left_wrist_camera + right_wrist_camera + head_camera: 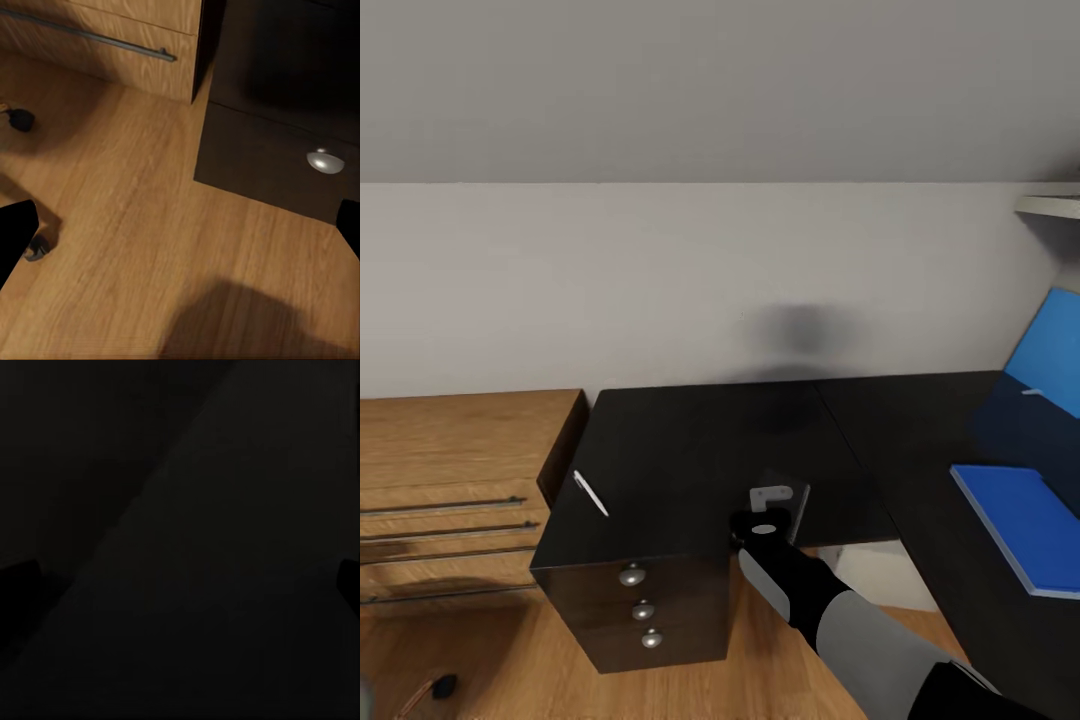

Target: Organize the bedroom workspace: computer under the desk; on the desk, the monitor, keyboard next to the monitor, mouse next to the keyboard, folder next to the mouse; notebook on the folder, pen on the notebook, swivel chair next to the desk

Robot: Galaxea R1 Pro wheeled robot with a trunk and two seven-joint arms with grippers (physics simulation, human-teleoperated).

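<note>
The black desk (690, 450) runs from its drawer unit (645, 610) round to the right. A thin white pen (590, 493) lies on the desktop near its left edge. The bright blue folder (1022, 522) lies flat on the desk's right wing. My right gripper (775, 495) hovers low over the desktop's front edge, well to the right of the pen. In the right wrist view the right gripper (180, 585) stands open over the dark desktop, with nothing between its fingertips (19, 585). The left gripper (180, 232) hangs open over the wooden floor beside the drawer unit (277, 165).
A low wooden drawer cabinet (450, 470) stands against the desk's left side. A blue back panel (1050, 350) rises at the far right, with a white shelf (1050, 205) above it. Small dark objects (22, 118) lie on the floor. Something white (865, 565) stands under the desk.
</note>
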